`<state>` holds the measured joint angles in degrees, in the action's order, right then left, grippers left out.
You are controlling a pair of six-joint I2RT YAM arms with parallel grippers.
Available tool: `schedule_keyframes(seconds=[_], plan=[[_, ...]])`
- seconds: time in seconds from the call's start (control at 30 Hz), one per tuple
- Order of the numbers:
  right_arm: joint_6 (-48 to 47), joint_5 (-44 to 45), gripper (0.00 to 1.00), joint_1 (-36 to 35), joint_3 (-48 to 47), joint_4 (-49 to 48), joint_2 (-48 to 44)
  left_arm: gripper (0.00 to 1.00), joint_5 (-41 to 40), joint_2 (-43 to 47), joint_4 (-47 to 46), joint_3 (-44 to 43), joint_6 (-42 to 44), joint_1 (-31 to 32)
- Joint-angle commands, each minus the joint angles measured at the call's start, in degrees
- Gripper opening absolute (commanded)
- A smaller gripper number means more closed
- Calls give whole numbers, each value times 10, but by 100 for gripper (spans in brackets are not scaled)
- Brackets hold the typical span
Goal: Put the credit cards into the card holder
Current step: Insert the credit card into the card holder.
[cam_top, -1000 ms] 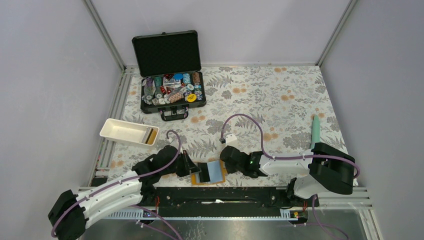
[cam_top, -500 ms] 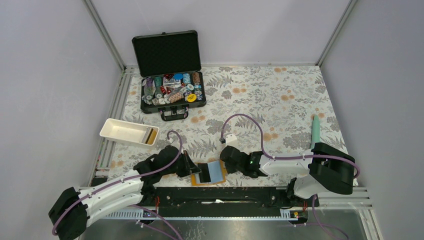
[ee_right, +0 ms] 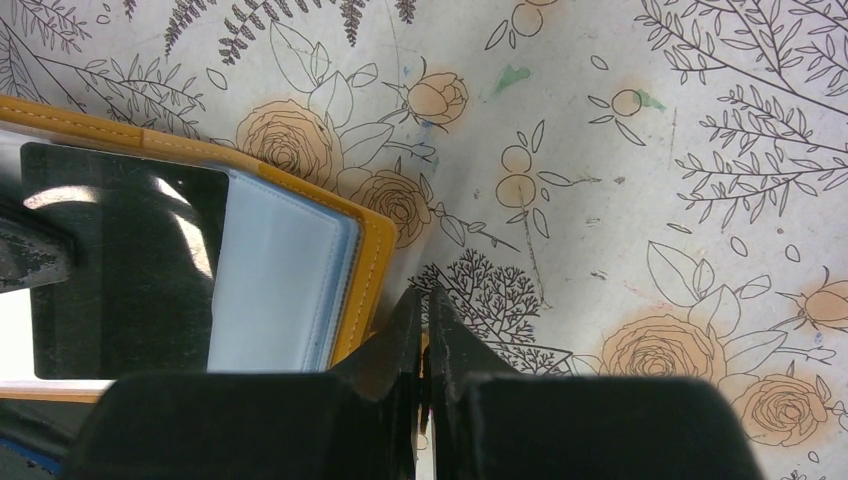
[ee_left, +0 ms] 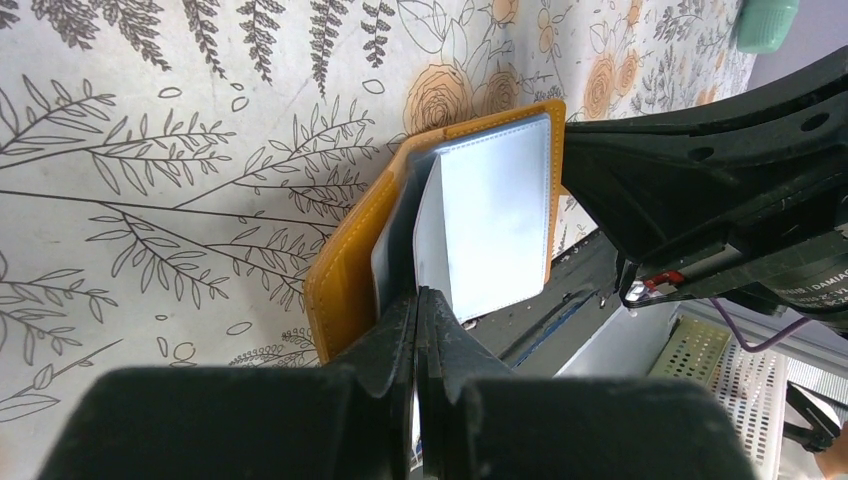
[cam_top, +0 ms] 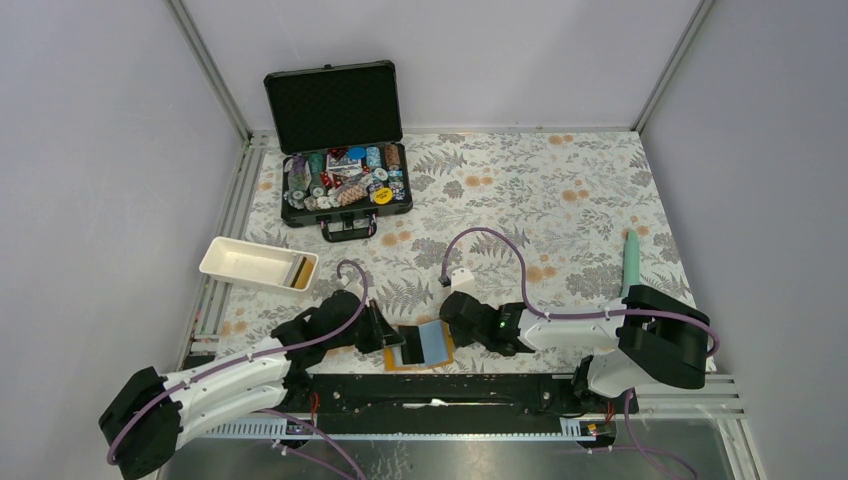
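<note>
L gripper (ee_left: 425, 310) pinches black card (ee_right: 120, 260) over a sleeve of card holder (ee_left: 345, 270), open at table's near edge; R gripper (ee_right: 422, 320) closed, tips at holder rim: if holder slides, card may jam/miss sleeve.

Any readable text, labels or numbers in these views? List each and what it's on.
"DAMIA…": white print on the right arm's black housing, cut off at the frame edge; the line beneath is too small to read.
Poker chips in the black case: markings too small to read.
Black credit card, card holder: no print visible.
</note>
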<state>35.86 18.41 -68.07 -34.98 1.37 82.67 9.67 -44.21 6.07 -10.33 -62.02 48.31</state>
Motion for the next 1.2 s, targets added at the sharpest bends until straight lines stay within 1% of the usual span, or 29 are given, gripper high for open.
schedule_keyframes(seconds=[0.0, 0.2, 0.37, 0.47, 0.63, 0.67, 0.73, 0.87, 0.93, 1.0, 1.07, 1.17], plan=[[4, 2, 0, 5, -18, 3, 11, 0, -6, -4, -21, 15, -4, -2], [9, -2, 0, 5, -17, 3, 24, 0, -3, -1, -32, 14, -6, -2], [15, -4, 0, 6, -21, 23, 0, 0, -7, -1, -17, 6, 0, -3], [25, -18, 16, 16, -15, 31, -29, 0, -10, 2, -5, -2, 4, -3], [40, -38, 46, 29, 7, 32, -95, 0, -9, -3, 5, -4, 11, -3], [45, -44, 50, 31, 12, 31, -109, 0, -9, -2, 7, -5, 11, -3], [55, -54, 53, 31, 24, 29, -142, 0, -9, -1, 9, -5, 12, -3], [52, -100, 53, 31, 38, 8, -193, 0, -11, 0, 12, -8, 12, -2], [51, -119, 52, 31, 44, -7, -201, 0, -11, 2, 14, -9, 13, -2], [48, -139, 49, 31, 42, -23, -189, 0, -12, 1, 15, -9, 14, -3], [43, -172, 41, 31, 42, -47, -162, 0, -12, 1, 16, -10, 15, -2], [42, -182, 35, 31, 34, -62, -114, 0, -11, 0, 18, -10, 15, -2]])
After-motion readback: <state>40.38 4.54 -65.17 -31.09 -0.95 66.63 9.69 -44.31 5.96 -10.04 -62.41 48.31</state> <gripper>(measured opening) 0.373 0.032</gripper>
